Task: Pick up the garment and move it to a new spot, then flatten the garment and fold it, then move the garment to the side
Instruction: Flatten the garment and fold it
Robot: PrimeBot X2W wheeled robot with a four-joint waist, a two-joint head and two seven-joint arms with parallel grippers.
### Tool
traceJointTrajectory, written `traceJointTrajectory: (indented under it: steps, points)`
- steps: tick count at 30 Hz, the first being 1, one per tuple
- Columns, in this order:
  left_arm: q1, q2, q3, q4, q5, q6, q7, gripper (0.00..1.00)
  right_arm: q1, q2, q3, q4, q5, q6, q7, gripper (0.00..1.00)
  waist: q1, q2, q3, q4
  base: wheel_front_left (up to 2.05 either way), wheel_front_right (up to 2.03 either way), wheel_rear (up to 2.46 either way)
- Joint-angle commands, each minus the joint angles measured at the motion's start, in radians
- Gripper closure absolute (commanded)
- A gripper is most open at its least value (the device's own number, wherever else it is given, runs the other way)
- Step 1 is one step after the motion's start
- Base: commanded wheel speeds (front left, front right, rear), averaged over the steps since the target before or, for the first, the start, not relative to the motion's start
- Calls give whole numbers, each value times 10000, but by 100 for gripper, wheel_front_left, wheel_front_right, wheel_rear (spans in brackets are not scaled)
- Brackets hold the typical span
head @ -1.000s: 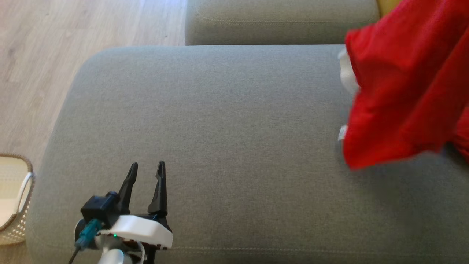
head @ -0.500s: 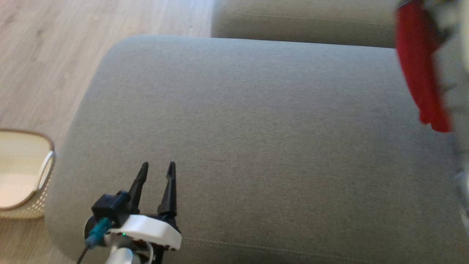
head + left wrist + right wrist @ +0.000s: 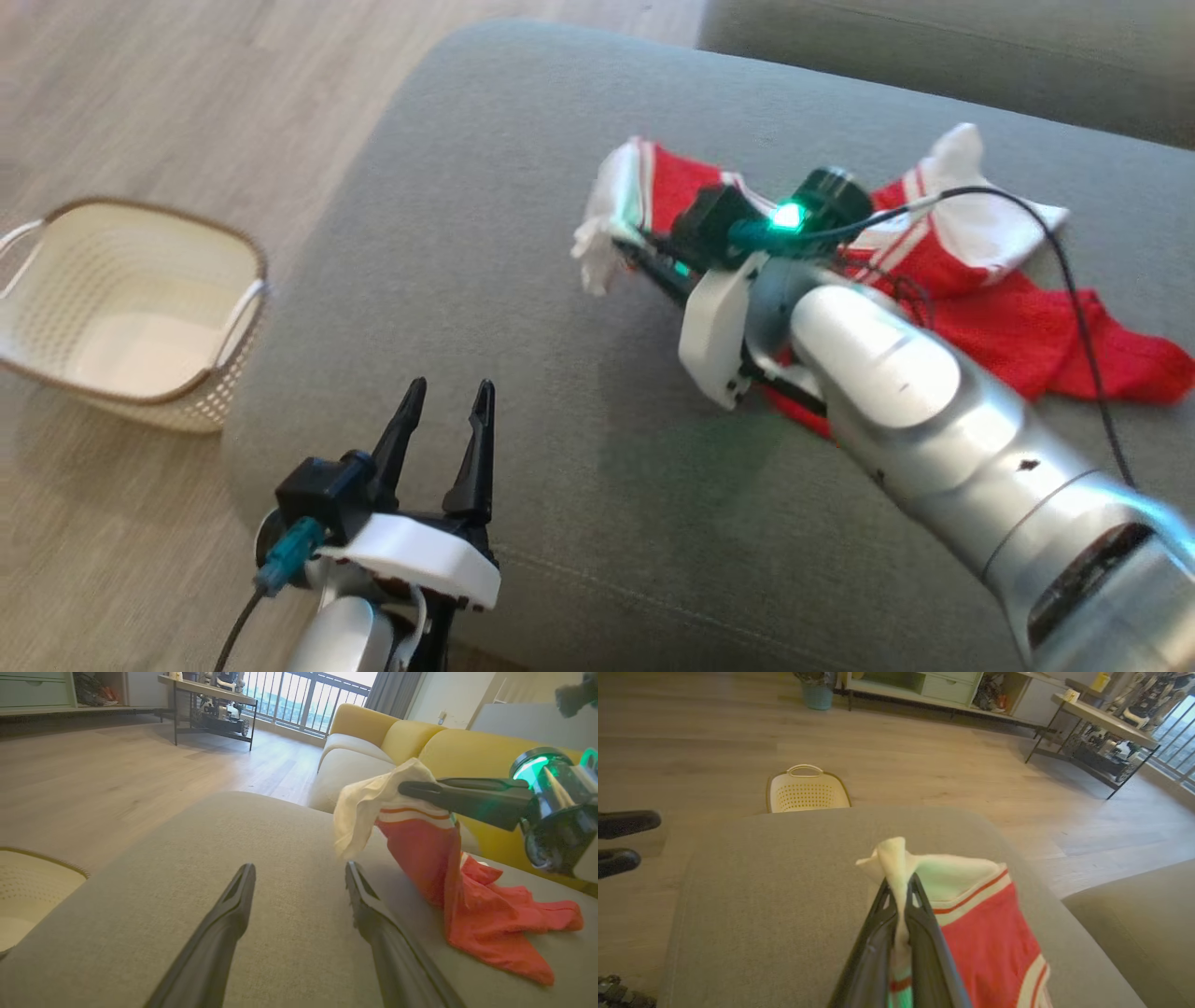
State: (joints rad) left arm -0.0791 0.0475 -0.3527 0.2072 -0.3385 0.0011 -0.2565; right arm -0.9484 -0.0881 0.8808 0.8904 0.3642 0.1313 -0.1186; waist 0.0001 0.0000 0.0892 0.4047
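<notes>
Garment (image 3: 1018, 341): red with white striped trim. Its bulk lies on the cushion (image 3: 523, 168), right of the middle and toward the far side, and one white corner is lifted.
Right end effector (image 3: 900, 896): clamped on that white corner, fingers together with cloth pinched between them, pointing left.
Left end effector (image 3: 450, 387): fingers apart and empty, over the near left of the cushion, well apart from the garment.
Basket (image 3: 201, 411): on the floor, left of the cushion.
Change: a second ago the garment was a red mass hanging at the right edge of the head view. Now it is down on the cushion with the right arm across it. The head view has also swung, since the basket and the cushion edge have slid right, so part of that shift is the camera.
Meaning: the carry to a new spot looks nearly done, but the corner is not yet released. The cloth lies bunched, so flattening comes next, probably with the left end effector taking a second edge.
</notes>
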Motion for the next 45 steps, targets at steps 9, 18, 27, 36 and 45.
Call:
traceJointTrajectory:
  steps: [9,18,27,36,45]
  points:
    - [147,28,560,-124,86,73,-53,0,-239,374,1677,465,1704,-6,-155,0,-1,0,-291,22,0,0,0]
    - [219,28,1160,-568,337,3,-53,0,-268,-220,1094,523,2699,-6,-1282,0,-1,0,-762,-1699,0,0,0]
    - [135,28,1503,-985,323,12,-53,0,1315,-1620,-2963,-1567,1684,-6,-1428,0,-1,0,-744,-3110,0,0,0]
    - [68,28,1704,-1026,380,49,-53,0,4634,-1000,-6292,-4058,-128,-6,-1430,0,-1,0,-629,-3897,0,0,0]
    - [-148,28,1784,-952,432,-2,-53,0,6320,74,-7322,-5096,-752,-6,-1207,0,-1,0,-379,-4128,0,0,0]
